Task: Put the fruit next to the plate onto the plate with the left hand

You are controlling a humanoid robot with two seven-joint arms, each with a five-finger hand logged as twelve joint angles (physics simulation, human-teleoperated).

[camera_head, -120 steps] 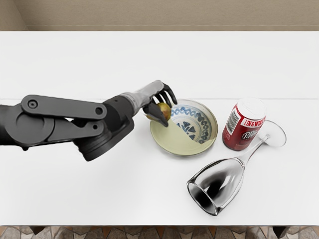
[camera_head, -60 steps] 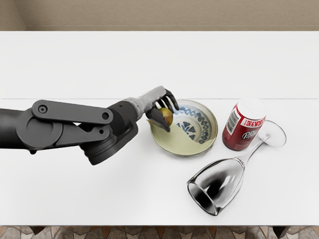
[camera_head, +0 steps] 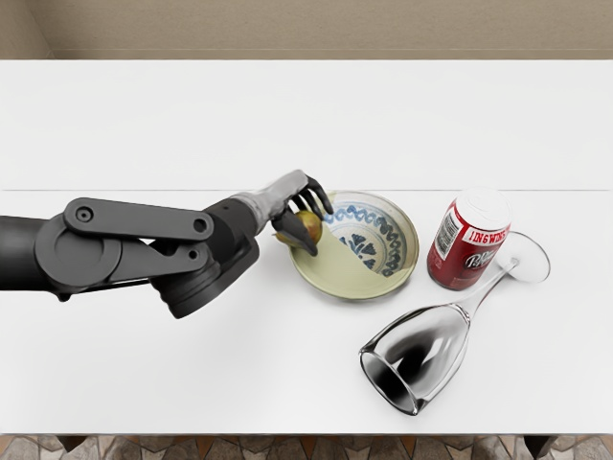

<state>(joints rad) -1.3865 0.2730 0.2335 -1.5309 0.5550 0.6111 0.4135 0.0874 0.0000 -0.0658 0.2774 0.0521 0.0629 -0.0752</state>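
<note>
A small yellow-green fruit [camera_head: 308,226] with a reddish patch is held in my left hand [camera_head: 305,213], whose dark fingers curl over and around it. The fruit hangs at the left rim of the round plate [camera_head: 378,268], a shallow dish with a blue and white pattern inside and a pale yellow shaded half. My left arm [camera_head: 134,251] comes in from the left edge and reaches across the white table [camera_head: 287,364]. I cannot tell whether the fruit touches the plate's rim. My right arm is out of view.
A red Dr Pepper can [camera_head: 467,240] stands upright just right of the plate. A clear wine glass [camera_head: 431,350] lies on its side in front of the can, bowl toward the front edge, foot [camera_head: 527,257] behind the can's right side.
My left hand has drawn back slightly to the left with the fruit, from over the plate's left part to its left rim. The forearm has shifted little.
</note>
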